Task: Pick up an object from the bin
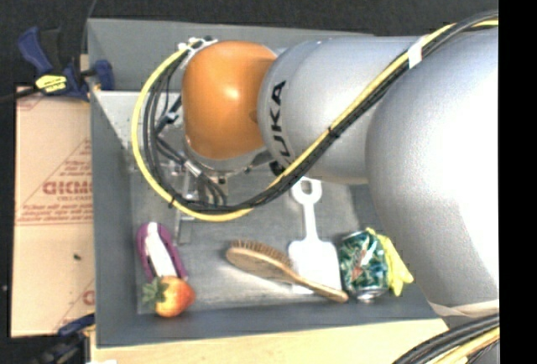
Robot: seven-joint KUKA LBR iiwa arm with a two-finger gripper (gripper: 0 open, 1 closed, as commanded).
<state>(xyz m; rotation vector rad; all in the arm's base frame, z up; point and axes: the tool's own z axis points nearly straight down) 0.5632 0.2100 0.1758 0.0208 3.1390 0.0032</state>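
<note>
My gripper [193,188] hangs under the arm's wrist over the left half of the bin, mostly hidden by cables. Just below it, toward the front left, lies a purple and white oblong thing [159,251]. A toy strawberry [170,296] with a green top rests against that thing's near end, in the front left corner. To the right of the gripper a wooden hairbrush [277,265] lies slanted on the bin floor.
A white plastic scoop [309,247] lies under the brush handle, its handle pointing to the back. A crumpled green can [362,267] and a yellow thing [398,267] sit at the front right. The arm covers the bin's back and right.
</note>
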